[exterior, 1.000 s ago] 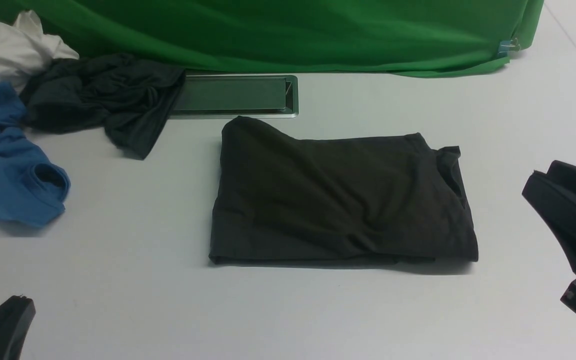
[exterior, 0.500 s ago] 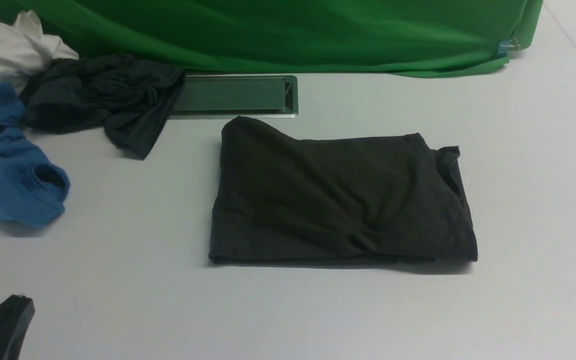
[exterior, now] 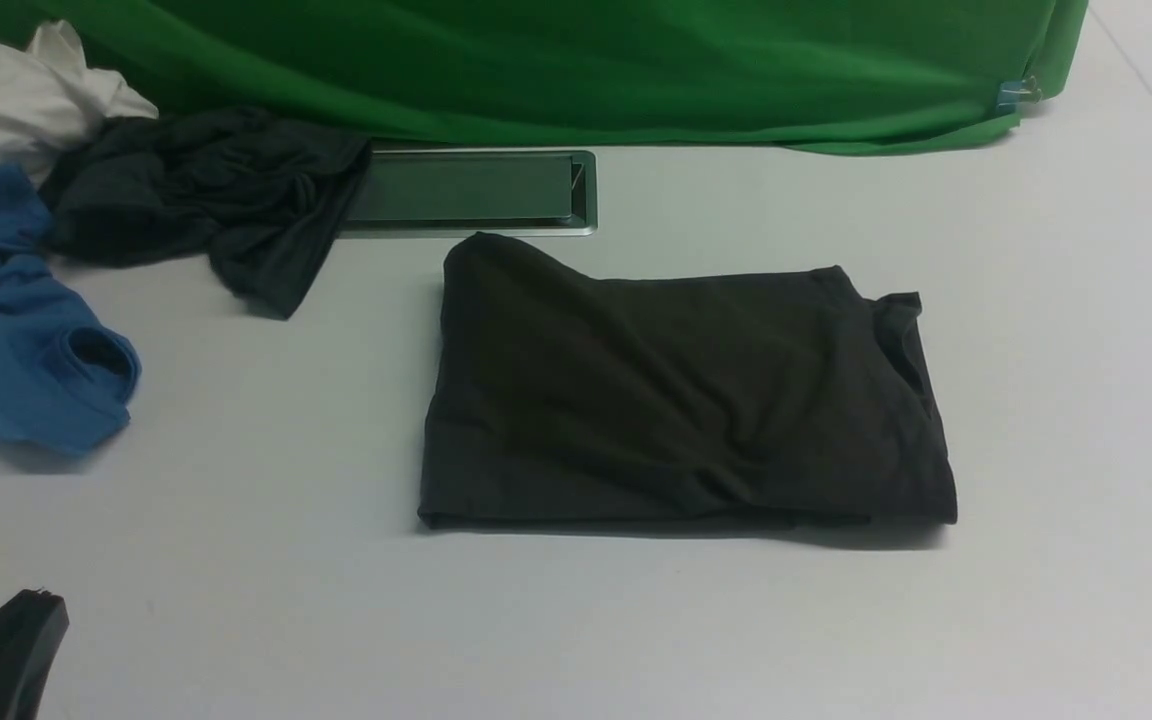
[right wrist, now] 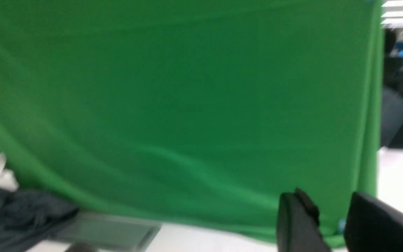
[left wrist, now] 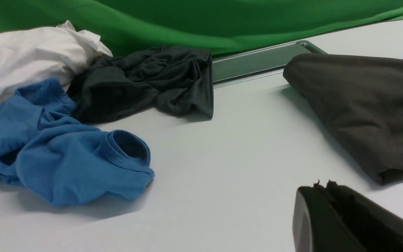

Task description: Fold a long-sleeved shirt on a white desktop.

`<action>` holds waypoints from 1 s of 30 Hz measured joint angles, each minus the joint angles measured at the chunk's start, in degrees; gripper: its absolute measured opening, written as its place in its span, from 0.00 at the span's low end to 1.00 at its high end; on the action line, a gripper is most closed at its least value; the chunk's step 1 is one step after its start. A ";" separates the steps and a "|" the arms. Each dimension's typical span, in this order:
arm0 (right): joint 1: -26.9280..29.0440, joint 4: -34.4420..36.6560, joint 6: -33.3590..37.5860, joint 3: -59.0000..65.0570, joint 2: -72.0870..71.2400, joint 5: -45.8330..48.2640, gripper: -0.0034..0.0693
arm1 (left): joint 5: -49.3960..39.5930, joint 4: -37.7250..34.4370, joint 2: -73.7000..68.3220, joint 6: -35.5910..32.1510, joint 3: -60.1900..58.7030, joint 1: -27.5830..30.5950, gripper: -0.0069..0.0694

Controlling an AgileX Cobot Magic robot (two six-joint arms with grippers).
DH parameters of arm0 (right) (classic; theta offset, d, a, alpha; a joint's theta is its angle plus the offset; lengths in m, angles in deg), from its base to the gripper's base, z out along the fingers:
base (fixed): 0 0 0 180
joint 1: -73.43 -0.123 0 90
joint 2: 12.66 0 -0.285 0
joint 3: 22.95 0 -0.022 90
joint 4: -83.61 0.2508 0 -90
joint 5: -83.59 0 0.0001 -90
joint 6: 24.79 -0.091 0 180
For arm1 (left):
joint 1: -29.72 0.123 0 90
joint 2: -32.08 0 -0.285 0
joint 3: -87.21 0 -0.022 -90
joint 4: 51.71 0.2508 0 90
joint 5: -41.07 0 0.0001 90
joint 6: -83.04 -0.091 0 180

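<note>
Shirt (exterior: 686, 395) sits folded into a compact rectangle mid-desktop (exterior: 1036, 350), just in front of the silver hatch (exterior: 466, 190), looks finished. Left gripper (left wrist: 322, 185) pinched closed, empty, parked low near edge. Right gripper (right wrist: 331, 206) raised, fingers part-spread, holding nothing.

The long-sleeved shirt (exterior: 686, 395), dark brownish-black, lies folded into a compact rectangle near the middle of the white desktop (exterior: 636, 620). Its surface is creased, with one rear corner humped up. The desktop is matte, with a silver-framed hatch (exterior: 471, 190) just behind the shirt
</note>
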 joint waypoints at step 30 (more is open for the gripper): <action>11.33 9.10 8.54 17.20 -23.10 27.15 0.38 | 0.12 0.50 0.00 0.00 0.00 0.00 0.14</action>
